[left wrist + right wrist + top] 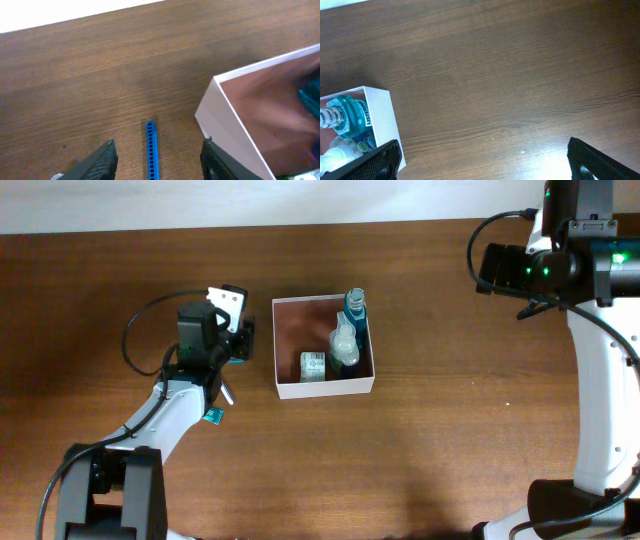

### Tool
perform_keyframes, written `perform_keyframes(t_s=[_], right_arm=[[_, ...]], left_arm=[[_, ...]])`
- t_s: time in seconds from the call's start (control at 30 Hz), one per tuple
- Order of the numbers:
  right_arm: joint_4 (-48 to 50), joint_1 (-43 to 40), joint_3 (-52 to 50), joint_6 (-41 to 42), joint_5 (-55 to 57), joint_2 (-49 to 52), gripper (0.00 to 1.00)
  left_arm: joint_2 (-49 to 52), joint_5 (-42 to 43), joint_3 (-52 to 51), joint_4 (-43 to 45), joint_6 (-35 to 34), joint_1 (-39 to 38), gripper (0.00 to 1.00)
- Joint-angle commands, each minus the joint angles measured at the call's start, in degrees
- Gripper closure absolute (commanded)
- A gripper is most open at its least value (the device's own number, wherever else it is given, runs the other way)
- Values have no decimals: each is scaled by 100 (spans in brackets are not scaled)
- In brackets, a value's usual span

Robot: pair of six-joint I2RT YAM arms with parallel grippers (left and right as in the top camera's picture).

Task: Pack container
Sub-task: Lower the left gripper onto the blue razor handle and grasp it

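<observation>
The container (325, 388) is a square white box with a reddish-brown interior at the table's middle. It holds a blue mouthwash bottle (355, 308), a clear bottle (345, 343) and a small labelled bottle (314, 366). My left gripper (242, 330) is open and empty just left of the box. In the left wrist view its fingers (157, 167) straddle a thin blue item on the table, with the box wall (225, 117) beside the right finger. My right gripper (497, 268) is open and empty, raised at the far right. Its wrist view (485, 160) shows the box corner (382, 117) and the blue bottle (351, 114).
The brown wooden table (450, 450) runs to a pale wall along the far edge. A thin blue toothed strip (151, 150) shows between the left fingers. Black cables loop from both arms.
</observation>
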Motion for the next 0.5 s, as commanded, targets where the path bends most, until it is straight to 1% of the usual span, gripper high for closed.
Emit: perform_keyframes(t_s=[0.0,0.17,0.47], right_arm=[[11,-22,11,-26,70,9,1],[11,-22,11,-26,72,9,1],[11,-22,11,-26,72,9,1]], left_arm=[[155,-144,66,20,-251,-2,47],[350,-136,66,92,-278,-22,49],[651,-140,66,306,-291,-24,51]])
